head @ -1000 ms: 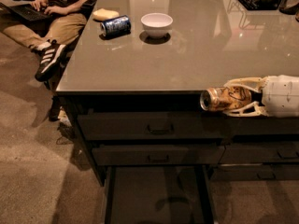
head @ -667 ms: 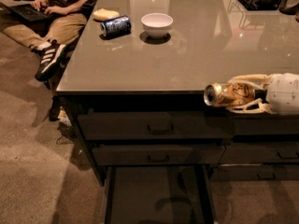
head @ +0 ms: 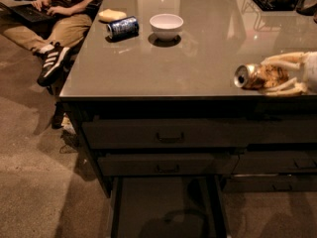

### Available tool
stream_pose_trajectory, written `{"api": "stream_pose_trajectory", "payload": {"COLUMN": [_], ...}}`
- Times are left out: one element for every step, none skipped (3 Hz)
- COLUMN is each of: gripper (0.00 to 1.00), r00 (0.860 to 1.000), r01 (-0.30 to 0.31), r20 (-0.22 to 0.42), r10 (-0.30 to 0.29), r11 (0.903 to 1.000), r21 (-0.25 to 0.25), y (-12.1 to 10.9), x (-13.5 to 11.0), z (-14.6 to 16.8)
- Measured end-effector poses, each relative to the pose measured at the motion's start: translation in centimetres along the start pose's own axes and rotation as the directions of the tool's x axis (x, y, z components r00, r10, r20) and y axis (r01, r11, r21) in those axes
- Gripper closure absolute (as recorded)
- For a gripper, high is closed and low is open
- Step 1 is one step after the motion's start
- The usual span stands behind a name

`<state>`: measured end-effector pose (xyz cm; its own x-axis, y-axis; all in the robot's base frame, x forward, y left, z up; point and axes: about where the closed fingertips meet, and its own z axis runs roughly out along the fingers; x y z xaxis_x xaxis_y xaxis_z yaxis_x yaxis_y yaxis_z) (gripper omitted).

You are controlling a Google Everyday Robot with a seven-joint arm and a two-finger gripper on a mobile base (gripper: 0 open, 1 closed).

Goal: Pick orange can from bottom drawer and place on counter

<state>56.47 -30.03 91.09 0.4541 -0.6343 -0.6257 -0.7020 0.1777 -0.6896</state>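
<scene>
Camera view: the gripper [head: 270,76], reaching in from the right, pinches the can [head: 252,76] sideways over the counter [head: 148,68], close to its front edge; whether it touches the top I cannot tell; the drawer [head: 163,205] stands open below; released lying down here, the can could roll off that edge.

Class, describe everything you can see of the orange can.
The orange can is a small metal drink can with a mottled orange-gold label and a silver top. It lies sideways, top pointing left, gripped between the pale fingers of the claw, over the front right edge of the counter. Whether it touches the counter is unclear.
</scene>
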Motion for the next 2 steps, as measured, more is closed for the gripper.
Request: {"api": "stream_pose_trajectory", "payload": {"gripper": [1.00, 1.00], "r00": [0.998, 0.996], "r01": [-0.041, -0.052], "r20": [-0.040, -0.074], "r10": [0.039, 0.046], "r11": [0.9978, 0.9954], "r21": [-0.051, -0.081], "y": [-3.9, -5.9], "x": [2.4, 3.8], "z": [1.1, 3.0]}}
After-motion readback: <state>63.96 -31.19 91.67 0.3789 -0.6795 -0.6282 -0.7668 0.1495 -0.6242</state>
